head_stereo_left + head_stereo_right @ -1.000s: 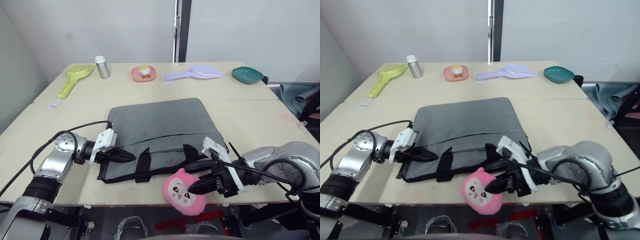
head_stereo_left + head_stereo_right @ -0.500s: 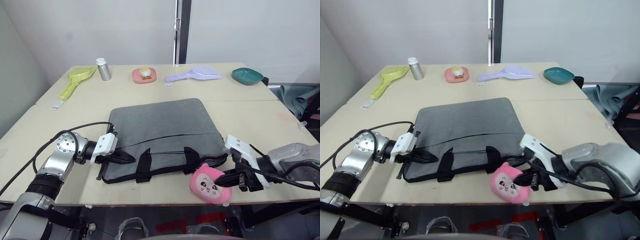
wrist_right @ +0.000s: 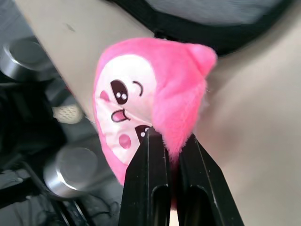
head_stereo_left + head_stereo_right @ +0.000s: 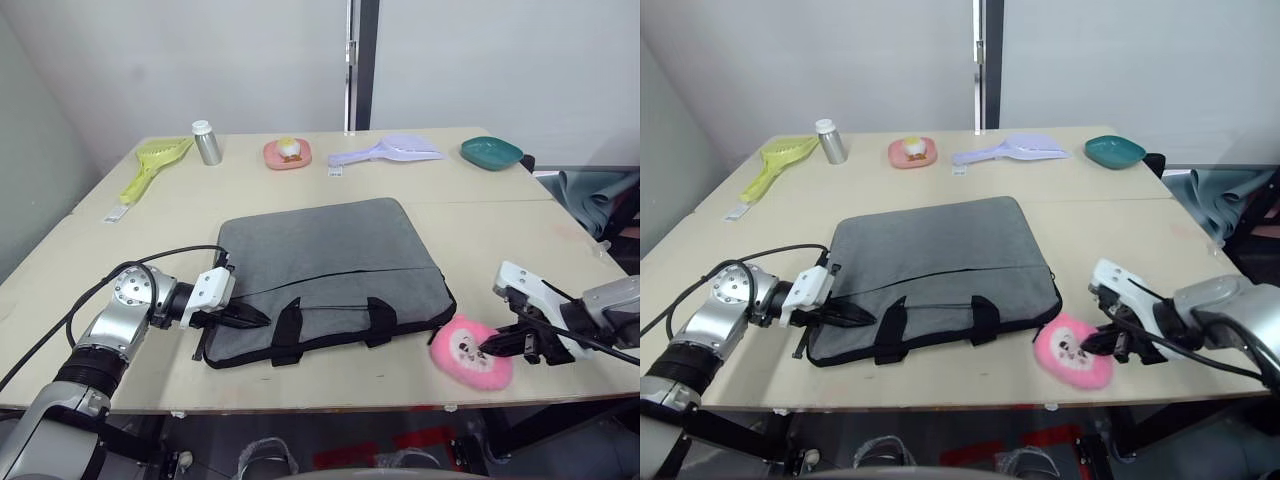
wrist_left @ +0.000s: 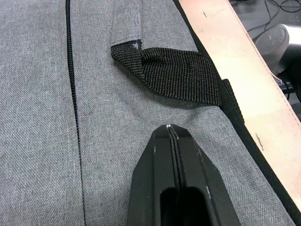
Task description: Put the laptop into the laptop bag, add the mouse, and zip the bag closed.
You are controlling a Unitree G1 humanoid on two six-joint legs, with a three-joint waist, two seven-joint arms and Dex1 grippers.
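The grey laptop bag (image 4: pixel 325 262) lies flat in the middle of the table, its black strap handles (image 4: pixel 287 330) toward the front edge. My left gripper (image 4: pixel 258 316) is shut, its tips lying on the bag's fabric at the front left corner, just short of a black strap (image 5: pixel 174 75). My right gripper (image 4: pixel 487 349) is shut on a pink plush toy (image 4: pixel 468 351) with a face, which it is carrying low over the table to the right of the bag's front corner. In the right wrist view the fingers (image 3: pixel 153 155) pinch the toy's pink fur (image 3: pixel 155 94). The laptop and the mouse are out of view.
Along the table's far side stand a yellow-green scoop (image 4: pixel 150 165), a silver bottle (image 4: pixel 207 142), a pink dish (image 4: pixel 288 152), a lavender scoop (image 4: pixel 390 150) and a teal bowl (image 4: pixel 491 152). The plush toy is close to the table's front edge (image 4: pixel 400 408).
My right gripper has carried the pink plush toy rightward along the front edge, from in front of the bag to its right side. The left gripper has stayed at the bag's corner.
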